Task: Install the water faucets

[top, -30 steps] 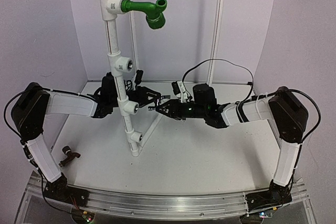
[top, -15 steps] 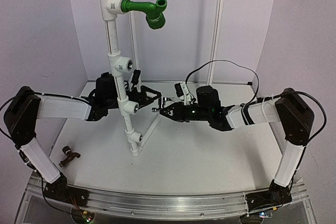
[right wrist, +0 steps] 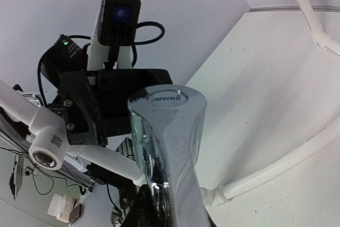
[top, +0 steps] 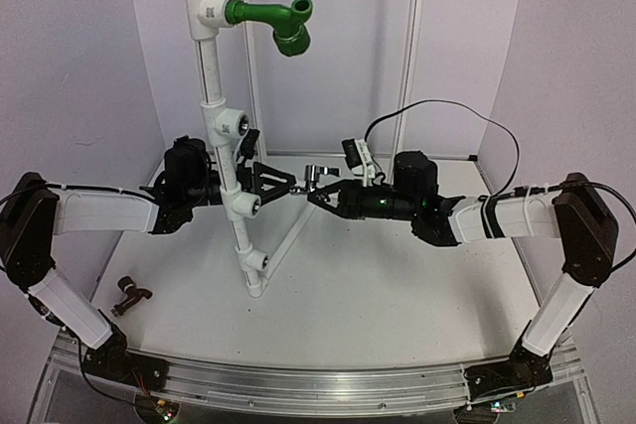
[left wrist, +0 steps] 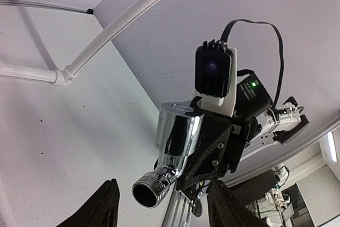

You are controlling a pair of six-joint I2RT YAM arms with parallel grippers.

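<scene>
Fingers (left wrist: 210,150) of the right gripper (top: 323,192) are clamped tight on the chrome faucet (left wrist: 177,131), which sits between them with its threaded inlet (left wrist: 147,192) projecting past their tips. This grip probably keeps the thread free for a tee socket (top: 248,205) on the pipe stand (top: 214,136). Left gripper (top: 281,184) fingers (left wrist: 103,208) stand parted and empty, either side of the inlet and clear of it. Faucet body is mirror-bright with a round capped top. Brown faucet (top: 129,293) lies on the table (top: 397,285), well apart from both grippers.

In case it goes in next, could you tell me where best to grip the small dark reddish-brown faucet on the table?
Probably the middle of the dark reddish-brown faucet, from straight above with the open left gripper: it lies low on the white table by that arm's base; the right gripper holds the shiny chrome faucet.
</scene>
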